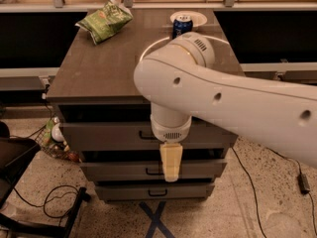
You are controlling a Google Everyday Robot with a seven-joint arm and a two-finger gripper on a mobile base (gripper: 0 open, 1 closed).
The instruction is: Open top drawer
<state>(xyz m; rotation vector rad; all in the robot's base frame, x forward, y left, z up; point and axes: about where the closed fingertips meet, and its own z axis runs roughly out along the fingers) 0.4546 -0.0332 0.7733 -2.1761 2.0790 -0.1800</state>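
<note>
The grey cabinet stands in the middle of the camera view with three drawers. The top drawer [106,135] has the tallest front, and a dark gap shows between it and the brown tabletop [94,68]. Its small dark handle [145,134] is partly hidden by my arm. My white arm reaches in from the right and bends down in front of the cabinet. My cream gripper [171,163] hangs from the wrist just below and right of that handle, in front of the middle drawer [114,170]. The bottom drawer [129,191] lies below.
A green chip bag [104,21] lies at the tabletop's back left. A blue soda can [182,26] stands in front of a white plate [198,18] at the back. A black chair [15,177] and cables are on the floor at left. A blue tape X [156,221] marks the floor in front.
</note>
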